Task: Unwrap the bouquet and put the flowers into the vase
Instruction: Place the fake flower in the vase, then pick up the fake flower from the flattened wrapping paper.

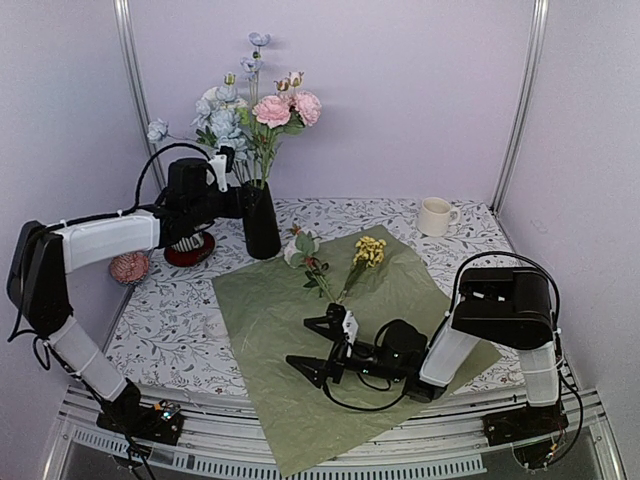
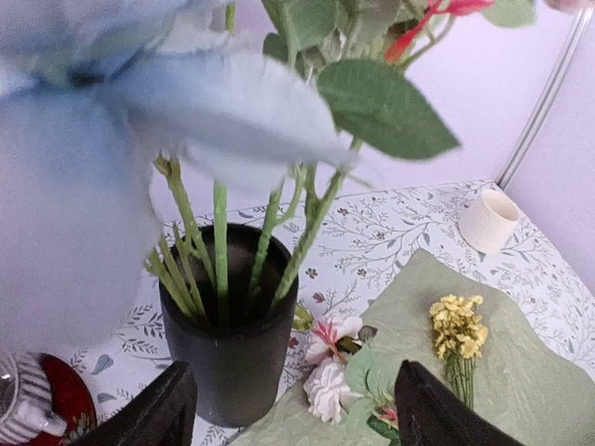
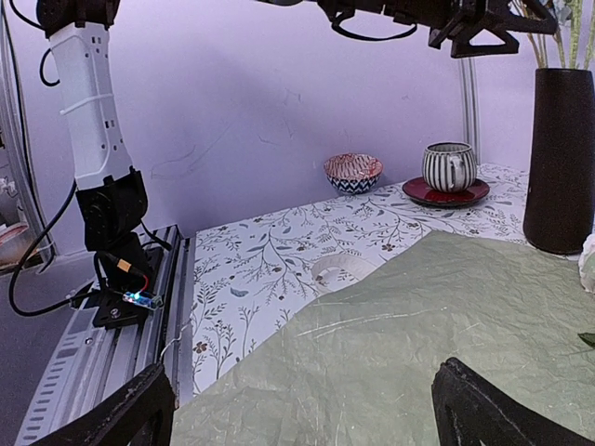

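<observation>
The black vase (image 1: 262, 222) stands at the back left with several flowers (image 1: 272, 110) in it, pink and light blue. My left gripper (image 1: 232, 175) hovers by its rim. In the left wrist view the left gripper (image 2: 297, 418) is open and empty beside the vase (image 2: 232, 344), green stems (image 2: 221, 251) rising from it. The bouquet's wrap (image 1: 300, 300) lies spread flat, olive side up. On it rest a white-pink flower (image 1: 300, 248) and a yellow cluster (image 1: 369, 250). My right gripper (image 1: 315, 345) is open low over the paper (image 3: 418, 344), holding nothing.
A white mug (image 1: 434, 215) sits at the back right. A striped cup (image 3: 449, 165) on a red saucer (image 3: 444, 192) and a small patterned bowl (image 1: 129, 267) stand left of the vase. A pale ribbon loop (image 3: 339, 269) lies at the paper's edge.
</observation>
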Robot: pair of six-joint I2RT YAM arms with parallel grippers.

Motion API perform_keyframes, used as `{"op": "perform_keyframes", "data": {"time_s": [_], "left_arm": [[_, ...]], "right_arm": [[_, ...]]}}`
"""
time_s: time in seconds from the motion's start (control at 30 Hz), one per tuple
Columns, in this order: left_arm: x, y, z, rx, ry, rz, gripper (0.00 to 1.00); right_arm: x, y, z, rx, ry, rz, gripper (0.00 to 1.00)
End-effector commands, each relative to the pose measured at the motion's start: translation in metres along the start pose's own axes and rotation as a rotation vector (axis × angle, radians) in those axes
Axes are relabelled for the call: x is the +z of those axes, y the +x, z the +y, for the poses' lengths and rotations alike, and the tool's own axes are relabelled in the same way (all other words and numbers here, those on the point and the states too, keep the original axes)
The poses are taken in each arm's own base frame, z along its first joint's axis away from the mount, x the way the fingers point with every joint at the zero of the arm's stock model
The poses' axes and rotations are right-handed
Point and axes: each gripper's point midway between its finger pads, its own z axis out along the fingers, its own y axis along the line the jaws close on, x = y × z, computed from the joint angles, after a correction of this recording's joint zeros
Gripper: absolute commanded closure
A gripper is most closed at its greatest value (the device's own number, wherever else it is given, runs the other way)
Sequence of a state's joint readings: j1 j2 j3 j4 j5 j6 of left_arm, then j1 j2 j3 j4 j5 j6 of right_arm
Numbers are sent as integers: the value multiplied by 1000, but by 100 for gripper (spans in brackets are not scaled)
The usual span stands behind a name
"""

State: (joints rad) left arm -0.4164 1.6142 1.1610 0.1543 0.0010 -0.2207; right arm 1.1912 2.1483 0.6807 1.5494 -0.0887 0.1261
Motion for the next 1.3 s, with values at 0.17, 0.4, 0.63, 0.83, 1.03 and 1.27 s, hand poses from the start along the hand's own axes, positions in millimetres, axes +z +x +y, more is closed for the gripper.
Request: {"op": "perform_keyframes", "data": {"time_s": [0.17, 0.4, 0.63, 0.83, 1.03, 1.27], "left_arm": [[-49, 22, -35, -24, 137, -18, 23], [-87, 52, -46, 12, 225, -86, 23], [-111, 83, -45, 37, 263, -154, 24], [-125, 92, -45, 40, 286, -190, 24], [-133, 91, -46, 28, 298, -217, 25], [-136, 89, -44, 30, 287, -232, 25]], "right_arm": [[-13, -52, 6, -18, -10, -219, 1], [-17, -54, 1, 2, 20, -237, 1], [-9, -51, -3, 14, 34, -224, 1], [-2, -49, -6, 24, 52, -205, 1], [-3, -53, -7, 35, 62, -209, 1], [-23, -62, -25, -14, 196, -179, 1]]}}
